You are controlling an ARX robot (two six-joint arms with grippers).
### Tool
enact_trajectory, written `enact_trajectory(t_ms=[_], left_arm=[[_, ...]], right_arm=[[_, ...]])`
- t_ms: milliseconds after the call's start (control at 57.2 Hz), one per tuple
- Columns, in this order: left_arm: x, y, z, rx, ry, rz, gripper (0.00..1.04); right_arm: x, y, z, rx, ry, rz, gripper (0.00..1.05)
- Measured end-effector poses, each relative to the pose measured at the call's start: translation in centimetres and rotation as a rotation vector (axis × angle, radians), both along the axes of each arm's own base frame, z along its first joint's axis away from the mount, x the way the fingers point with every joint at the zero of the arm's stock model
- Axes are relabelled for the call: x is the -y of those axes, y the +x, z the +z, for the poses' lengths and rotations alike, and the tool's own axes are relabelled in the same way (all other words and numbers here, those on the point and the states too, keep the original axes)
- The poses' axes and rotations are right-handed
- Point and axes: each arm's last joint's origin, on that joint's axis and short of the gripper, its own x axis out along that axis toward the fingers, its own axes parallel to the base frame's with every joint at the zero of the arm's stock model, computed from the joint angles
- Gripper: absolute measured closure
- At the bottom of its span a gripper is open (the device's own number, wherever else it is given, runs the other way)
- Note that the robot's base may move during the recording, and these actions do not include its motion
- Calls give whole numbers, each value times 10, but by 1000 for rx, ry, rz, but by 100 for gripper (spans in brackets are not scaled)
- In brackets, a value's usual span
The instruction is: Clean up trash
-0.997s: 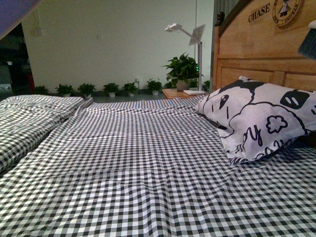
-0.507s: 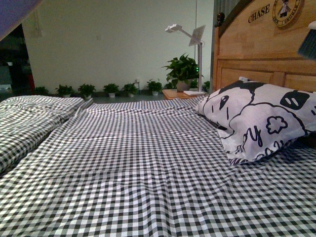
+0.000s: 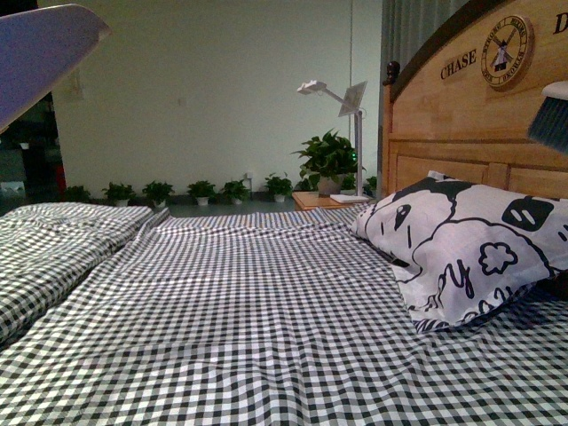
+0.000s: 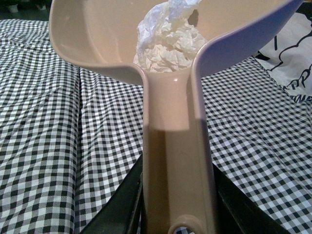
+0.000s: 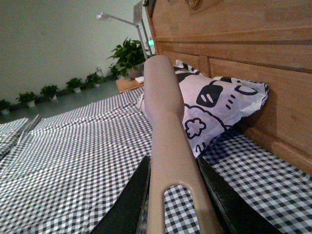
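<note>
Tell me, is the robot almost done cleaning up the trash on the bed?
Nearly, it seems. Done: a crumpled white tissue already sits inside the dustpan, and the checkered bedsheet shows no other trash in view. In hand: the left gripper holds the dustpan by its handle, lifted above the bed, and the right gripper holds the brush. Left: tipping the tissue into a bin, though no bin is visible.

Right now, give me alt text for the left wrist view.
A beige dustpan, gripped by its handle in the left pincer, holds crumpled white tissue in its scoop above a black-and-white checked bedsheet.
</note>
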Motion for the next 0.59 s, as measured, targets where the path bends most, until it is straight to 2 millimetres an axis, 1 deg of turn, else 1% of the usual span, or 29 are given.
enact_trajectory(t_ms=[594], left_arm=[[0, 0, 0, 0, 0, 0, 77]], right_arm=[[0, 0, 0, 0, 0, 0, 82]])
